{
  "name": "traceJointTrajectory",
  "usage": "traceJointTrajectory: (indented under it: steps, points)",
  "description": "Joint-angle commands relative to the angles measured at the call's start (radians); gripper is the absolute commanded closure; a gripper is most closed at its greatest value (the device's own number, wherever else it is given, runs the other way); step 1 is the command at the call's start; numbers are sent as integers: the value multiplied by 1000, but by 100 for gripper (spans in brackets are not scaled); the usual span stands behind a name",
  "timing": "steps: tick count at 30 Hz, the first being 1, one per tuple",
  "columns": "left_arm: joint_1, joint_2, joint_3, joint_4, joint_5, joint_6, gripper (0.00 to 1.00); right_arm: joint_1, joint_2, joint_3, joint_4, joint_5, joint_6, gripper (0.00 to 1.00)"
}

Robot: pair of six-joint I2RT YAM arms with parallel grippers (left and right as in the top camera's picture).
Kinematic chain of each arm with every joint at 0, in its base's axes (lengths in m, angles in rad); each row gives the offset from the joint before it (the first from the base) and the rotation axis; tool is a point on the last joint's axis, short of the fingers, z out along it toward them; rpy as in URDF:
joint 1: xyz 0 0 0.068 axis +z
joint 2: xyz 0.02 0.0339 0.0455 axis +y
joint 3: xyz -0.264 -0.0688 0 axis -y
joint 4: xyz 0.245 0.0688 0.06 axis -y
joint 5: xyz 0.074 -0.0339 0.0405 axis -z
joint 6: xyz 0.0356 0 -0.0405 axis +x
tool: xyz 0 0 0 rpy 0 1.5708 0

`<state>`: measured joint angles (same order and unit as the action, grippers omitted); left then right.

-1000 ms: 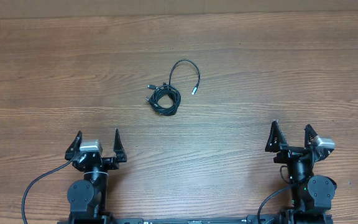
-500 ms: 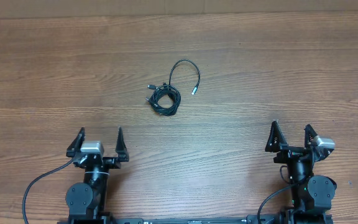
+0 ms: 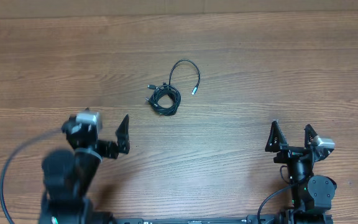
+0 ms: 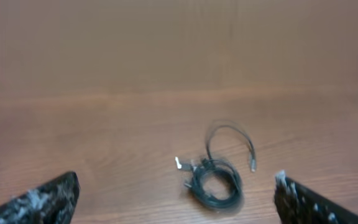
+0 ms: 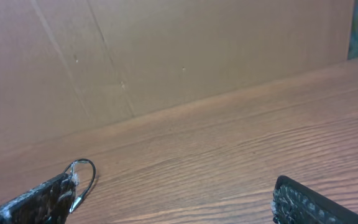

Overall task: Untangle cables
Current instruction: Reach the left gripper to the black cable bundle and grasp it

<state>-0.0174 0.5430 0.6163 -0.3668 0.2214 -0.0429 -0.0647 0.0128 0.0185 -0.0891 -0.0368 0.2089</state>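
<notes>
The left pincer and right pincer are gaping open, and the left should be targeting the loose loop of the cables.

Cables: black, with silver-tipped plugs.
Table: reddish-brown, with streaky darker wood grain.
Left gripper: black, silver-grey on top.
Right gripper: black, pale speckling, silver-grey on top.
Back wall: plain tan-brown.

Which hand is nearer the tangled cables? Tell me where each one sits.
Left. The left hand sits left of the cables, on the robot's side; the right hand is farther off to their right, also on the robot's side.
</notes>
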Motion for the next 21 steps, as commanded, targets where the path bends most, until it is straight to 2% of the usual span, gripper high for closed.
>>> traceJointTrajectory:
  steps: [1,3,8,10,16,21]
  points:
    - [-6,211,197,-119,93,23,0,-3,-8,-10,6,9,-1,0]
    - [-24,332,311,-204,95,61,0,-3,-8,-10,6,9,-1,0]
    - [-113,619,570,-402,93,300,0,-3,-8,-10,6,9,-1,0]
    - [-149,734,660,-467,90,359,0,-3,-8,-10,6,9,-1,0]
    - [-179,991,742,-494,94,357,1,-3,-8,-10,6,9,-1,0]
    - [-180,1149,742,-432,113,357,1,-3,-8,-10,6,9,-1,0]
